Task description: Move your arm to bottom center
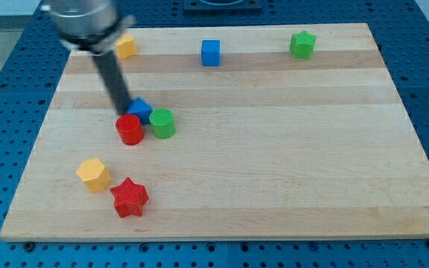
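Note:
My dark rod comes down from the view's top left, and my tip (123,112) sits at the left part of the wooden board (274,186). It touches or nearly touches a blue block (141,109), just above a red cylinder (129,129). A green cylinder (162,123) stands right of the red one. The three form a tight cluster.
A yellow block (93,174) and a red star (129,197) lie at the bottom left. Along the top edge are a yellow block (126,46), a blue cube (211,53) and a green star (302,45).

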{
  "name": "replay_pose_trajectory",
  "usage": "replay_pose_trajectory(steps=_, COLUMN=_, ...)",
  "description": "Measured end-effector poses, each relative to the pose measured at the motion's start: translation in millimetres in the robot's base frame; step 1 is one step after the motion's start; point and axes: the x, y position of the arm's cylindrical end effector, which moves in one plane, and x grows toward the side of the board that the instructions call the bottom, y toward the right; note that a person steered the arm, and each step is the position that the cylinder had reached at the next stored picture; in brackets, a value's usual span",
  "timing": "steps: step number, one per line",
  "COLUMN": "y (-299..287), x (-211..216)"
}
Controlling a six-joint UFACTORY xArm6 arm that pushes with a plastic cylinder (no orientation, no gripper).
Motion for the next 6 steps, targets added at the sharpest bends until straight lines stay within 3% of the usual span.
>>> replay_pose_trajectory(steps=2, y=54.2, x=-15.3)
replay_pose_trajectory(steps=3, y=132.9, x=-27.4)
replay_pose_trajectory(steps=5, y=263.4, x=20.9)
replay_pose_trajectory(steps=6, y=268.6, x=93.1)
